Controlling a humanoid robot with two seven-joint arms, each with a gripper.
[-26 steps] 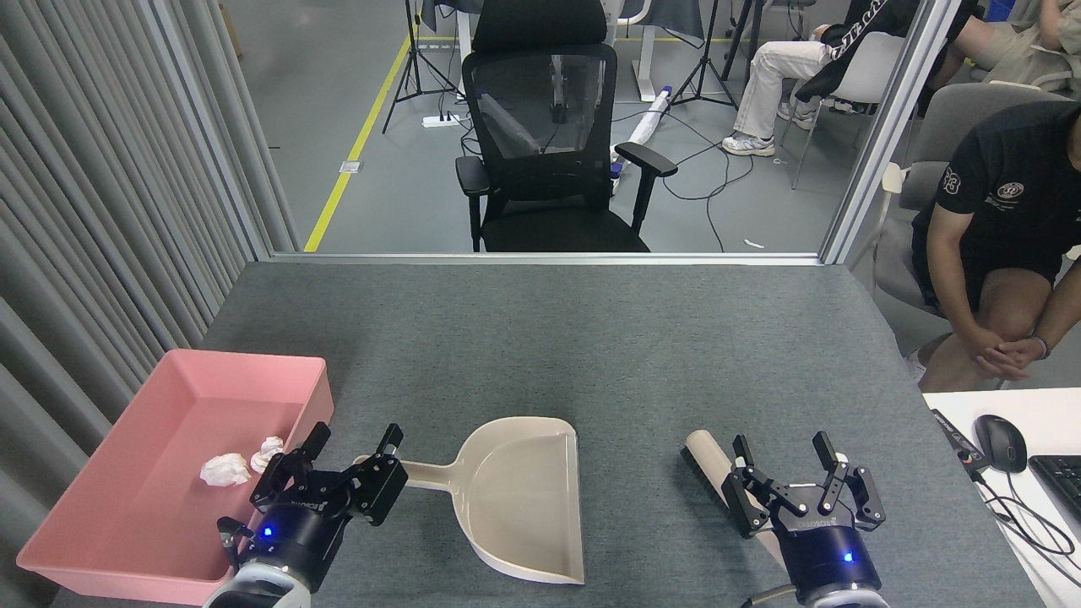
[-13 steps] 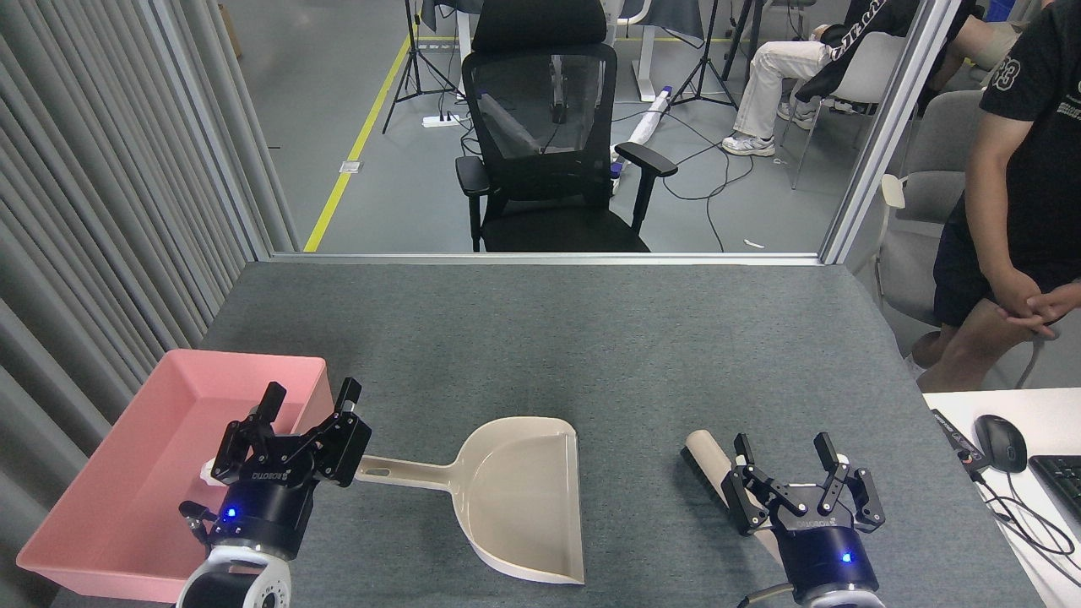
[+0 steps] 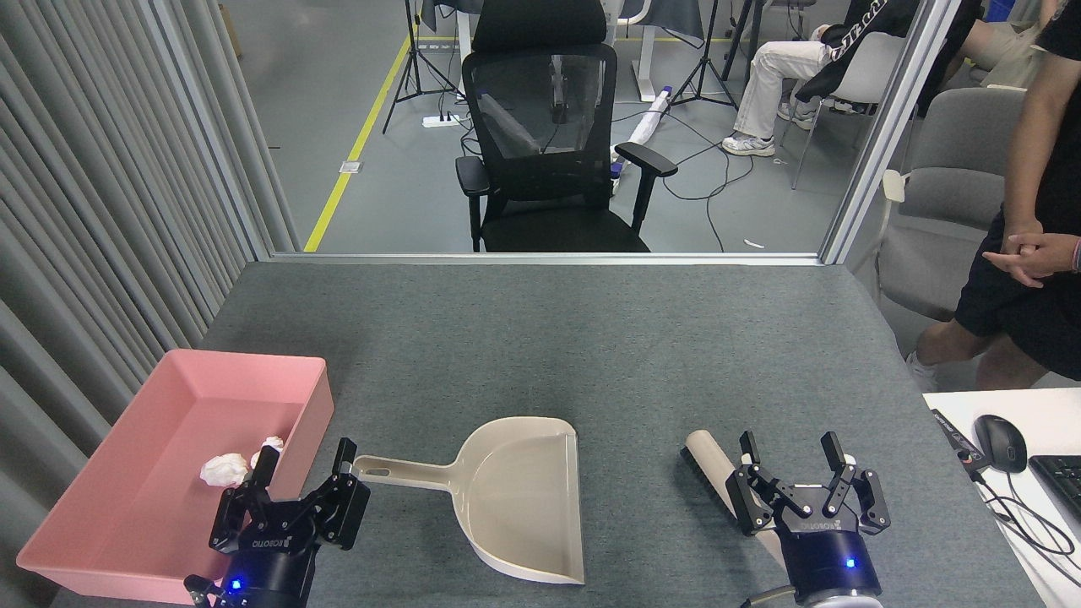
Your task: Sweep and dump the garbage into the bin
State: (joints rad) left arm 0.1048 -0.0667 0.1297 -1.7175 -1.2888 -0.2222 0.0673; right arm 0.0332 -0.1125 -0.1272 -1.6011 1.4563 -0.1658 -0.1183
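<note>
Two crumpled white wads of garbage (image 3: 225,469) lie inside the pink bin (image 3: 135,507) at the table's left front. A beige dustpan (image 3: 515,498) lies flat on the grey table, its handle pointing left. My left gripper (image 3: 306,458) is open, just left of the handle's end and over the bin's right wall, holding nothing. A brush (image 3: 708,463) with a beige handle lies right of the dustpan. My right gripper (image 3: 790,447) is open right over the brush's handle, which runs under it.
The grey table (image 3: 540,338) ends at a glass wall behind; a black office chair (image 3: 549,143) stands beyond it. A person (image 3: 1034,253) stands at the right edge. A white desk with a mouse (image 3: 1000,442) and keyboard adjoins the right front corner.
My left gripper shifted a little left toward the bin, off the dustpan handle. The person at right stood up. The right gripper barely moved.
</note>
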